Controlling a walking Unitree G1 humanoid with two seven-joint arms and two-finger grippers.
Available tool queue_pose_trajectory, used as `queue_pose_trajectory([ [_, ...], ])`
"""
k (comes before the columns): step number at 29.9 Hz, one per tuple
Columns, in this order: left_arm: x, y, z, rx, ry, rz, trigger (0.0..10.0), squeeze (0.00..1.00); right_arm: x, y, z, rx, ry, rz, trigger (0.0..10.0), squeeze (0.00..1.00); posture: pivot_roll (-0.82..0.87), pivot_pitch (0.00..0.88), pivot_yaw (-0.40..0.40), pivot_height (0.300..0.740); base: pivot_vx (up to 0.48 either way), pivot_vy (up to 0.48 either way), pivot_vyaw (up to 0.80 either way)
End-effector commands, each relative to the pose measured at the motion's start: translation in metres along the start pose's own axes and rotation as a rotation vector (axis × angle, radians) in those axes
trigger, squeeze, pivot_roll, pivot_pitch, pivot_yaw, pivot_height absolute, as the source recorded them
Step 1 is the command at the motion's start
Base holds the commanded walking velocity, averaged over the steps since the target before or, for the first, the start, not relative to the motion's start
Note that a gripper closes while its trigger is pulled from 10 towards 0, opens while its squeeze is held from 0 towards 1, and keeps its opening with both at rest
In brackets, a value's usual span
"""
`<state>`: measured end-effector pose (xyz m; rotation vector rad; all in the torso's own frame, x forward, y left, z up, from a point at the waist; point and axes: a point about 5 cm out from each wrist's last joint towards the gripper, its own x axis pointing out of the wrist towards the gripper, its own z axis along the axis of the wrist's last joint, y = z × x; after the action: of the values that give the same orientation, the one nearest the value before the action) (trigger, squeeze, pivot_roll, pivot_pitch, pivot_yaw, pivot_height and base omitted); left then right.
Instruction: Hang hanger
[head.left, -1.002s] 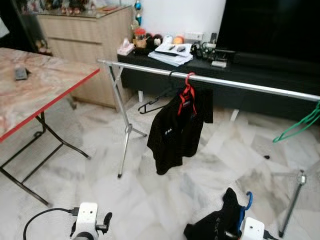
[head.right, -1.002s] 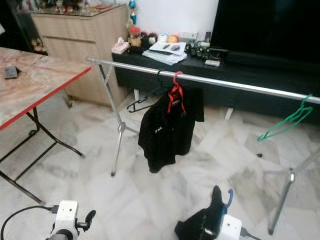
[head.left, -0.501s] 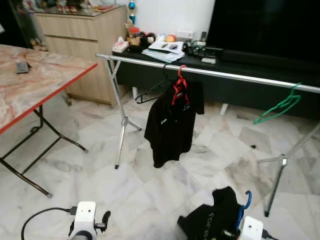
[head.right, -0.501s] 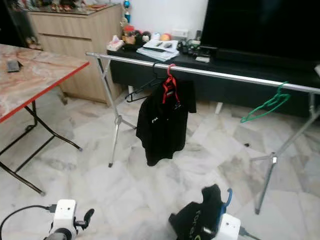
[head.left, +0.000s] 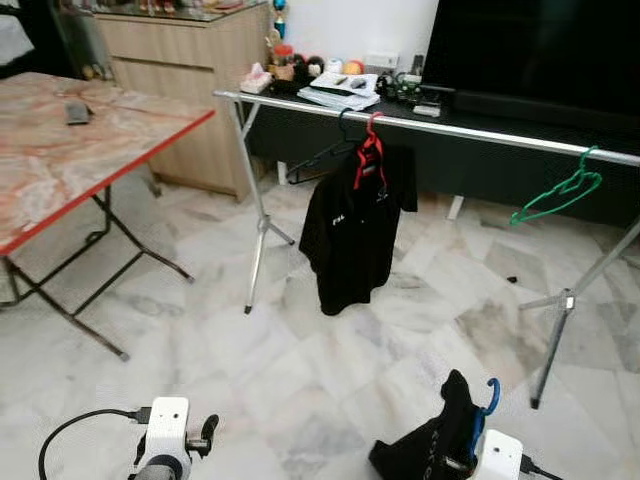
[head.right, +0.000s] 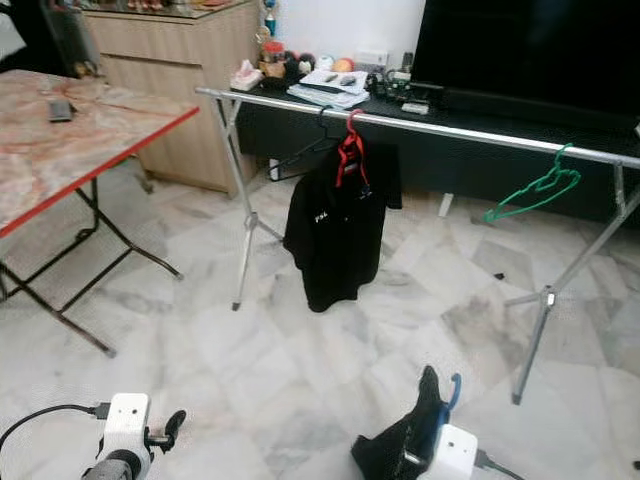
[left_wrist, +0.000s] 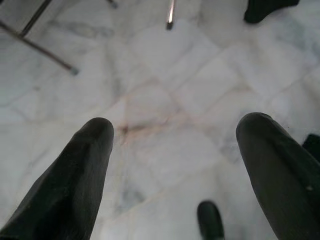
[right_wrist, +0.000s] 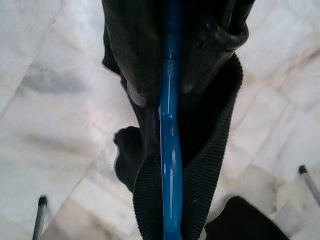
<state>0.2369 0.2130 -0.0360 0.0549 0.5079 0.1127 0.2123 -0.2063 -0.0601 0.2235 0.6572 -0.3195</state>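
My right gripper (head.left: 472, 455) hangs low at the bottom right, shut on a blue hanger (right_wrist: 170, 150) that carries a black garment (head.left: 430, 448); the blue hook (head.left: 491, 392) sticks up above the cloth. Ahead stands a silver clothes rail (head.left: 470, 128). On it hang a black shirt (head.left: 358, 235) on a red hanger (head.left: 371, 150), an empty black hanger (head.left: 322, 158) and an empty green hanger (head.left: 560, 190). My left gripper (left_wrist: 175, 155) is open over bare marble floor, nothing between its fingers (left_wrist: 85, 170).
A folding table (head.left: 70, 160) with a red edge and marble top stands at the left. A wooden cabinet (head.left: 190, 60) and a low black console (head.left: 480, 170) with a large dark screen lie behind the rail. The rail's legs (head.left: 258, 240) (head.left: 560, 330) splay onto the floor.
The whole picture has shifted, so the camera has moved; the table now reaches further into view. The blue hanger with its garment stays in my right gripper.
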Motion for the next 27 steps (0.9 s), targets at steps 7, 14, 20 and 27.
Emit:
queue_pose_trajectory([
  [7,0.001,0.000,0.003,0.005,-0.008,-0.002,10.0,0.00,0.001,-0.001,0.013,-0.019,-0.099,0.003,10.0,0.00,0.03,0.063,-0.004,0.740,0.000,0.000,0.00],
  [14,0.004,-0.002,0.009,0.002,-0.031,-0.006,10.0,0.00,0.001,0.001,0.016,-0.045,-0.124,0.027,10.0,0.00,0.02,0.063,-0.005,0.740,0.000,0.000,0.00],
  [20,0.010,-0.001,0.030,0.009,-0.113,-0.022,10.0,0.00,0.004,0.003,0.018,-0.347,-0.066,0.111,10.0,0.00,0.02,0.064,-0.006,0.740,0.000,0.000,0.00],
  [27,0.015,-0.004,0.051,0.088,-0.190,-0.105,10.0,0.00,0.021,0.042,0.117,-0.536,-0.264,0.306,10.0,0.00,0.02,0.062,-0.008,0.740,0.000,0.000,0.00],
])
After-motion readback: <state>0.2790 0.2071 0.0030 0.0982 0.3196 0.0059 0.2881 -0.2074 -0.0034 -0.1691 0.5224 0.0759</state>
